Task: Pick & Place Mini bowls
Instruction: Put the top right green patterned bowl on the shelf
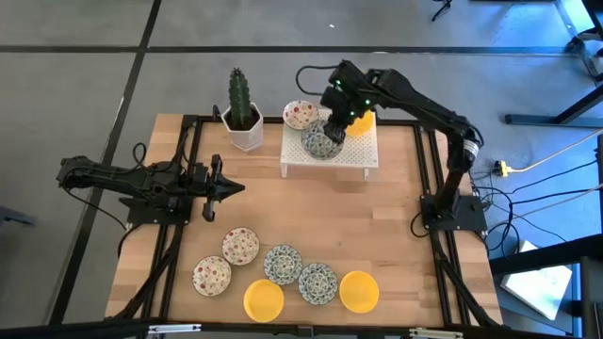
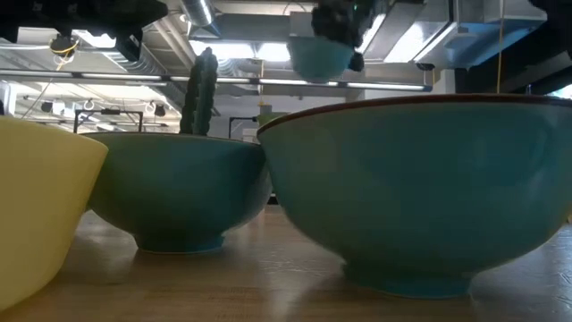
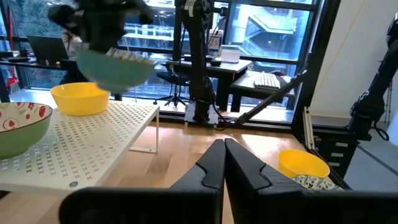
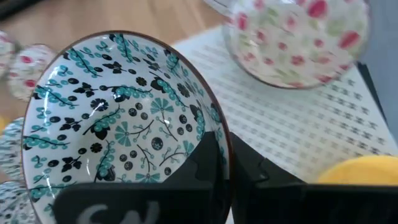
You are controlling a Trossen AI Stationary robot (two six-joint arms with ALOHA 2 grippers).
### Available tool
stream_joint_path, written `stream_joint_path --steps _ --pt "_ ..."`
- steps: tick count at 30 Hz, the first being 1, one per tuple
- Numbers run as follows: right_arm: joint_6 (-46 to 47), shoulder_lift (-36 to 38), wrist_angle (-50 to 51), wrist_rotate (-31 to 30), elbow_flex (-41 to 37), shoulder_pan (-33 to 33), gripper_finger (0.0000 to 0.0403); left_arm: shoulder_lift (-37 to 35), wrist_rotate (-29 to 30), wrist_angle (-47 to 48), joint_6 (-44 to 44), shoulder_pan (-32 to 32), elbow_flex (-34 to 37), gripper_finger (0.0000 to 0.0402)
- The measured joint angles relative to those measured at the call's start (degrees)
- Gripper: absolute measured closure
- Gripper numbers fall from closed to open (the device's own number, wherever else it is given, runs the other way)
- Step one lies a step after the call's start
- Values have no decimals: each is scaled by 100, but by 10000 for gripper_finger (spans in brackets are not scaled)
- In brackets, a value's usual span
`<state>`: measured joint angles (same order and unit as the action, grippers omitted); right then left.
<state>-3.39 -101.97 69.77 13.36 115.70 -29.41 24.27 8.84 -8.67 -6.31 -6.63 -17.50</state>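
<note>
My right gripper (image 1: pixel 335 121) is over the white perforated rack (image 1: pixel 363 155), shut on a blue-green patterned mini bowl (image 1: pixel 320 144). A red-speckled bowl (image 1: pixel 300 115) and a yellow bowl (image 1: pixel 364 123) stand on the rack. Near the table's near edge sit two red-speckled bowls (image 1: pixel 240 245) (image 1: pixel 212 276), two blue-green bowls (image 1: pixel 283 264) (image 1: pixel 317 283) and two yellow bowls (image 1: pixel 263 299) (image 1: pixel 359 291). My left gripper (image 1: pixel 229 188) is shut and waits at the table's left side, touching nothing. My right gripper pinches the blue-green bowl by its rim (image 4: pixel 225 149), one finger (image 4: pixel 208 163) inside the bowl and one (image 4: pixel 264 177) outside its wall. The fingers come from above. The bowl (image 3: pixel 115 67) hangs lifted clear above the rack, slightly tilted.
A cactus in a white hexagonal pot (image 1: pixel 245 127) stands just left of the rack. The middle of the wooden table (image 1: pixel 311 212) is bare between the rack and the near row of bowls. Black frame rails run along both sides.
</note>
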Motion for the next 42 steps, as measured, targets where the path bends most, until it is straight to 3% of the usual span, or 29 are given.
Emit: stream_joint_path --steps 7,10,16,21,34,42 --pt "-299 -599 49 7 -2 -96 389 0 46 -4 0 -2 0 398" --pt "-334 -743 42 275 -2 -120 389 0 46 -4 0 0 0 398" --pt "-376 -904 222 128 -2 -150 389 -2 30 23 0 -2 0 398" --pt "-335 -905 218 -213 -2 -257 389 0 -52 157 -49 0 0 398" --pt "-289 -905 552 -232 -4 -364 389 0 -61 171 -195 -2 0 398" --pt "-254 -871 303 -257 -447 -374 388 0 -45 157 -195 -1 0 398"
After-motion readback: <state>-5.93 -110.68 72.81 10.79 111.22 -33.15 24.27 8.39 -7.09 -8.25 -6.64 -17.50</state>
